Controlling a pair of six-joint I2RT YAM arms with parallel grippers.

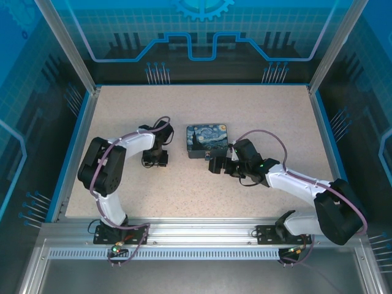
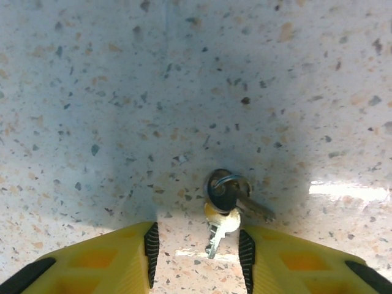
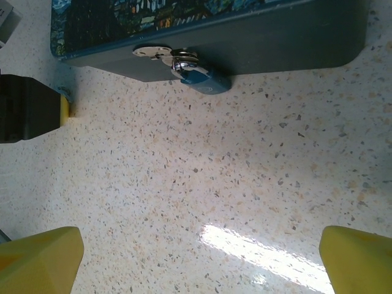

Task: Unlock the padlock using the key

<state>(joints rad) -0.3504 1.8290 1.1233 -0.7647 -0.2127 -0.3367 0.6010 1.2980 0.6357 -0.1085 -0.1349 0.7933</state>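
Left wrist view: we find the left pincer point(image 2: 198, 248) half-open astride the key point(image 2: 220, 220); right wrist view: right pincer point(image 3: 199, 257) wide, tips cropped, facing padlock point(image 3: 202, 78).

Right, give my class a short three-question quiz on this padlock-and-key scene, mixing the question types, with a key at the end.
1. True or false: the key lies on the table between the fingers of the left end effector.
2. Multiple choice: the small blue padlock hangs from A) the hasp of the starry-print box, B) a chain, C) a wall hook.
3. Fill in: the fingers of the right end effector stand wide ___.

Key: 1 true; 2 A; 3 open.
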